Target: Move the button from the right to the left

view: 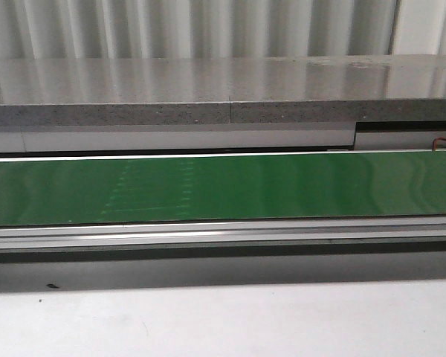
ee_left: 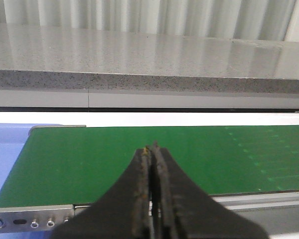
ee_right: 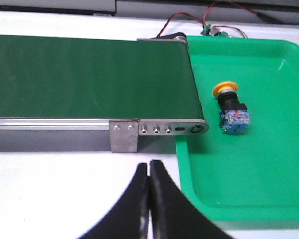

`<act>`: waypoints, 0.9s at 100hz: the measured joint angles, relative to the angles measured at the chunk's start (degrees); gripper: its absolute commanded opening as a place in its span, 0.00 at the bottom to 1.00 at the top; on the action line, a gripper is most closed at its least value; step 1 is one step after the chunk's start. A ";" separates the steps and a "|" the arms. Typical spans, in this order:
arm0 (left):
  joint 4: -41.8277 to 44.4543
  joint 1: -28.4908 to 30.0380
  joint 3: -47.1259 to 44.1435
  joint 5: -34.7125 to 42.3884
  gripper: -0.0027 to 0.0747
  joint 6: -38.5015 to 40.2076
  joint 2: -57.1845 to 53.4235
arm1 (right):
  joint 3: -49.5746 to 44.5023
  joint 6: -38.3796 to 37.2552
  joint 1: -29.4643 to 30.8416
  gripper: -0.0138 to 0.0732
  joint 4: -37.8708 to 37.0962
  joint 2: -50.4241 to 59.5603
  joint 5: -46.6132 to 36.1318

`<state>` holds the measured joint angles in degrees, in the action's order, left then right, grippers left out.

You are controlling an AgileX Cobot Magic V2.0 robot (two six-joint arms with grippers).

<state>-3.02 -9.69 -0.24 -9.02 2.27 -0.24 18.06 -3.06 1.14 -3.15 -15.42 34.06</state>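
Button [ee_right: 231, 108] lies in green tray [ee_right: 249, 174], well apart from right jaws, both pairs pressed together.

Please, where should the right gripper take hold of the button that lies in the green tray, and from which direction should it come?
Probably at the black middle body of the button, coming down from above. It lies on its side in the green tray, beside the belt end, its yellow cap toward the tray's far rim. The fingers would close across the narrow body; the cap is round and may slip. The right gripper is shut, so it must open first.

No text, label or number is legible anywhere.
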 measured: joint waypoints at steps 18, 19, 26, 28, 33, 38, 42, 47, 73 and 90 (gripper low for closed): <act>0.00 0.00 0.00 0.00 0.01 0.00 0.00 | 9.99 0.00 0.00 0.08 0.00 -12.00 7.23; 0.00 0.00 0.00 0.00 0.01 0.00 0.00 | 10.32 0.00 0.00 0.08 0.00 -12.45 7.72; 0.00 0.00 0.00 0.00 0.01 0.00 0.00 | 13.25 0.00 0.00 0.08 0.00 -16.74 10.65; 0.00 0.00 0.00 0.00 0.01 0.00 0.00 | 14.03 0.00 0.00 0.08 0.00 -17.93 11.56; 0.00 0.00 0.00 0.00 0.01 0.00 0.00 | 15.83 0.00 0.00 0.08 0.00 -20.61 13.69; 0.00 0.00 0.00 0.00 0.01 0.00 0.00 | 17.53 0.00 0.00 0.08 0.11 -23.04 15.43; 0.00 0.00 0.00 0.00 0.01 0.00 0.00 | 18.92 0.00 0.00 0.08 0.36 -24.65 16.74; 0.00 0.00 0.00 0.00 0.01 0.00 0.00 | 20.44 0.00 0.00 0.08 0.58 -27.06 18.09; 0.00 0.00 0.00 0.00 0.01 0.00 0.00 | 26.04 0.00 0.00 0.11 2.70 -38.19 22.91; 0.00 0.00 0.00 0.00 0.01 0.00 0.00 | 28.65 0.00 0.00 0.43 3.15 -43.39 24.07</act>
<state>-3.02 -9.69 -0.24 -9.02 2.27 -0.24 46.71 -3.06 1.14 0.00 -58.81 58.13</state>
